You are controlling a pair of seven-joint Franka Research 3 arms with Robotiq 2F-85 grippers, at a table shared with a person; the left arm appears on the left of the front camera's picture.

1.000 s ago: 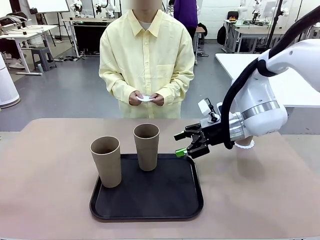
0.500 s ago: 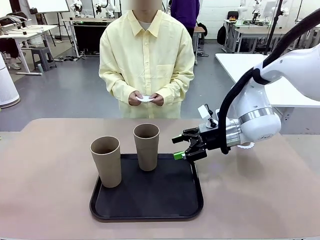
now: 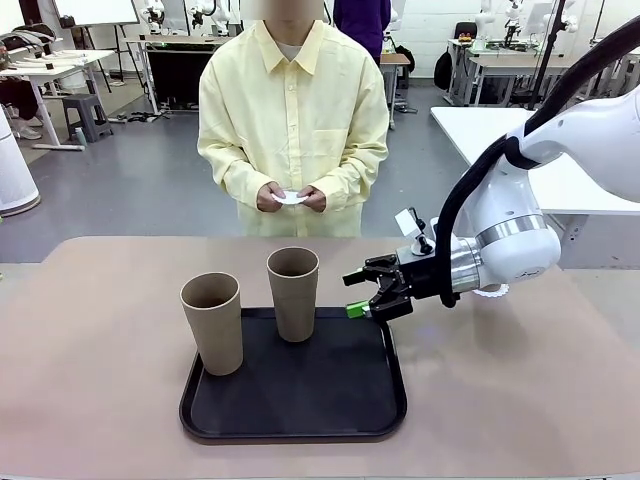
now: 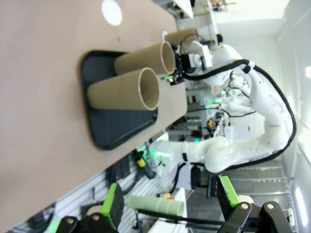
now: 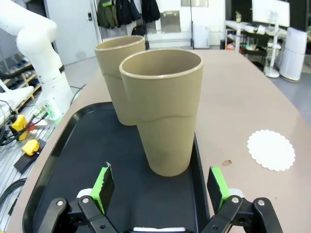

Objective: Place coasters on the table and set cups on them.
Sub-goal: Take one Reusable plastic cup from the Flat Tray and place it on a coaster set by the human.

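Here, two tall tapered matte tan-brown tumblers stand upright on a black rounded-corner tray (image 3: 300, 400), which rests on the wide beige-tan desk (image 3: 90, 340). The left tumbler (image 3: 212, 322) stands at the tray's left edge. The right tumbler (image 3: 293, 293) stands farther back, near the tray's far edge and apart from the first.

The right gripper (image 3: 355, 293), black with green pads, hovers over the tray's far right corner and points left toward the right tumbler. Its jaws are released and spread wide, with nothing held. In the right wrist view that tumbler stands just ahead, in line with the gap between the pads and untouched.

The left gripper (image 4: 170, 199) looks along the desk from well away from the tray. Its jaws are likewise released and hold nothing.

A bare doily (image 5: 271, 149), small, round and of white paper with a scalloped lacy edge, lies flat on the desk just beyond the tray's far side.

A second doily (image 3: 290, 197) is held between one hand (image 3: 270, 197) and the other hand (image 3: 316, 199) of the person in a pale yellow shirt, who stands at the far side of the desk.

A third doily (image 3: 492, 291) shows only as a scalloped white rim under the right arm's wrist, on the desk right of the tray. What appears to be a third tumbler (image 4: 182, 35) shows partly beside that arm in the left wrist view.
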